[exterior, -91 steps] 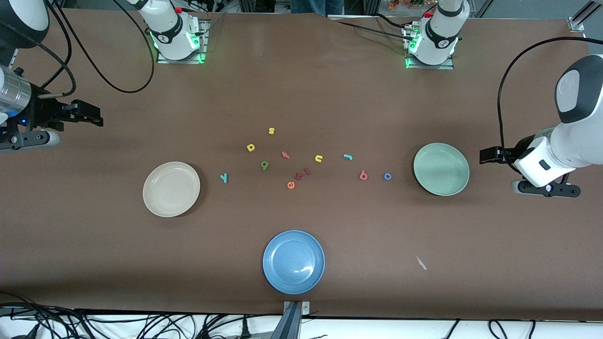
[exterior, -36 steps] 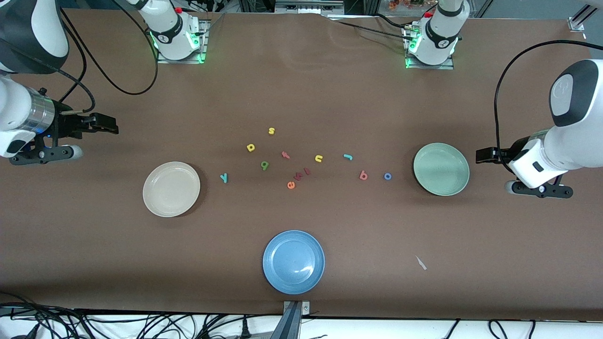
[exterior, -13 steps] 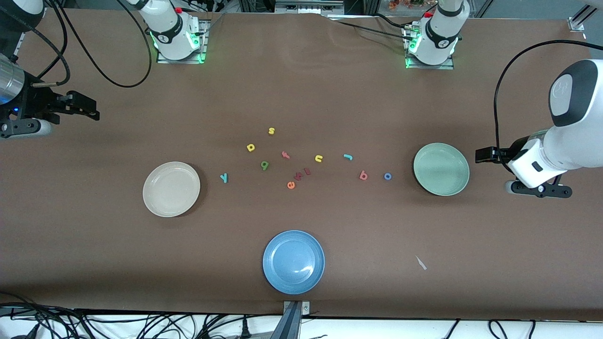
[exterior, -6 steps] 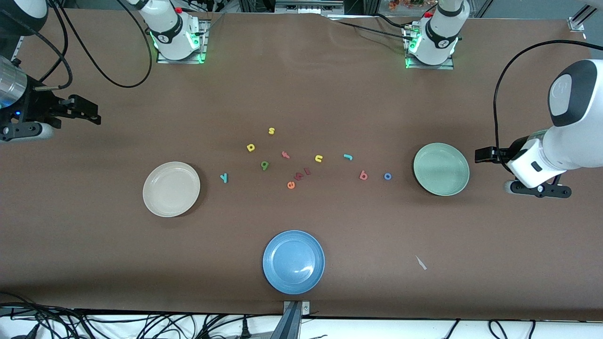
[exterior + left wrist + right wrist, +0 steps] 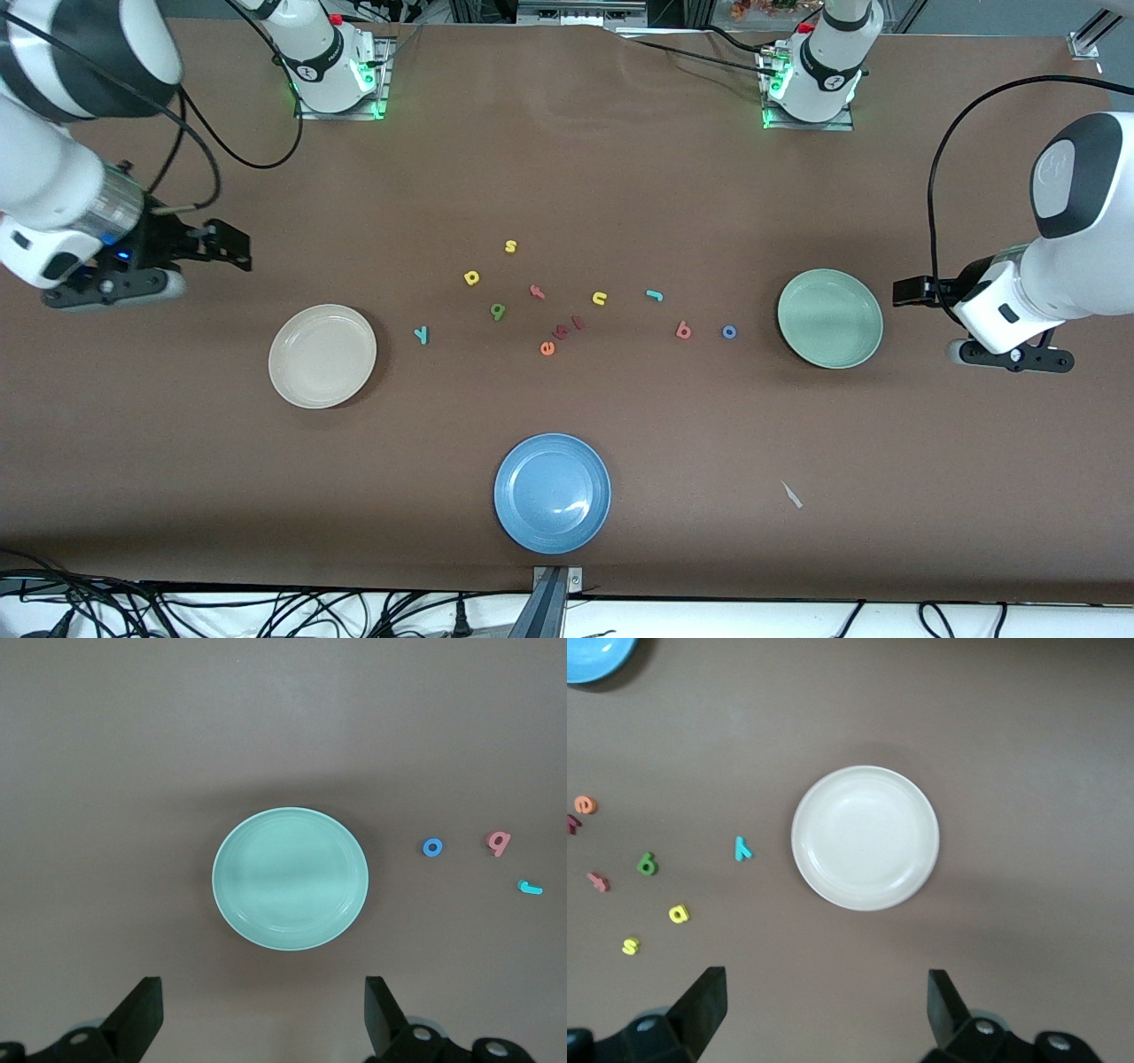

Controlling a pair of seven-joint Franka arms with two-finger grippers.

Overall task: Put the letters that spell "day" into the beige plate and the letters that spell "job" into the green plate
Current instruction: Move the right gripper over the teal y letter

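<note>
Hovering with both jaws apart, my right gripper (image 5: 232, 251) should centre squarely over the tiny teal foam "y" (image 5: 422, 334) before descending; my left gripper (image 5: 912, 291) waits beside the pale mint-green plate (image 5: 873, 306).

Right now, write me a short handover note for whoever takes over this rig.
Left gripper: open, empty, waiting by the green plate at the left arm's end.
Right gripper: open, empty, over the table at the right arm's end, by the beige plate.
Both plates hold nothing.
Day letters on the table: teal y, yellow a, dark green d.
Job letters on the table: blue o, red b, teal j.
Done: nothing placed.
Left: all six letters.
</note>
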